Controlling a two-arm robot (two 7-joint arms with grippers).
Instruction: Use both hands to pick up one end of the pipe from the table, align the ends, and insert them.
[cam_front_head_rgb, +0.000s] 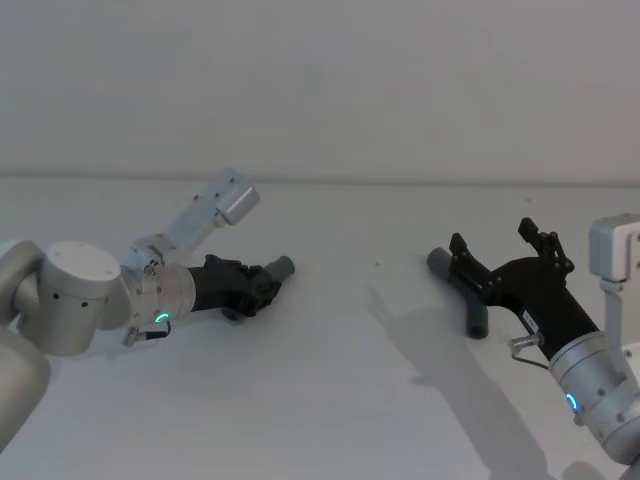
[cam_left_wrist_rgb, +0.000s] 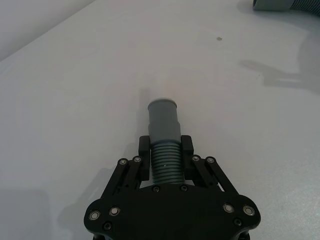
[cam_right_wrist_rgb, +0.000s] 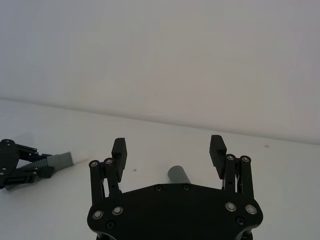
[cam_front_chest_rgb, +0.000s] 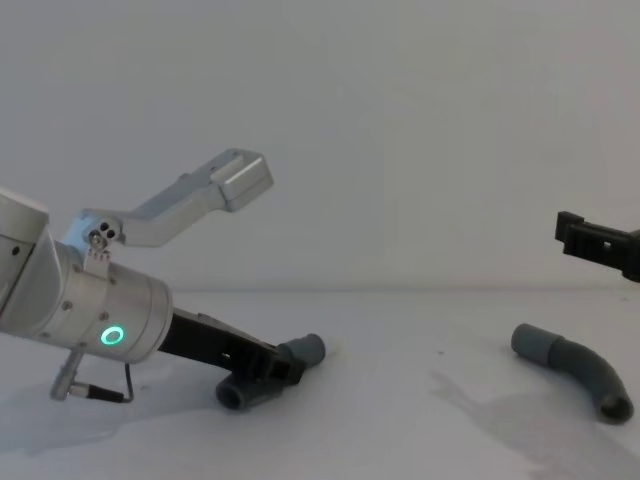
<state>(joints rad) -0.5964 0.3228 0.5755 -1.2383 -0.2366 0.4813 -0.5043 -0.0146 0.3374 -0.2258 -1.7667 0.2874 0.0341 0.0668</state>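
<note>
Two dark grey ribbed pipe pieces lie apart on the white table (cam_front_head_rgb: 330, 400). My left gripper (cam_front_head_rgb: 262, 284) is shut on the ribbed part of the left pipe piece (cam_left_wrist_rgb: 164, 165), and its smooth grey cuff (cam_left_wrist_rgb: 163, 119) sticks out past the fingertips. In the chest view that piece (cam_front_chest_rgb: 300, 353) lies on the table. The right pipe piece (cam_front_head_rgb: 470, 308) lies curved on the table. My right gripper (cam_front_head_rgb: 494, 240) hangs open well above it, fingers spread wide. The right wrist view shows the gripper (cam_right_wrist_rgb: 168, 147) over the piece's grey end (cam_right_wrist_rgb: 179, 175).
A pale wall (cam_front_head_rgb: 320, 80) closes off the far edge of the table. Bare table lies between the two pipe pieces. The other pipe piece (cam_left_wrist_rgb: 285, 5) shows far ahead in the left wrist view.
</note>
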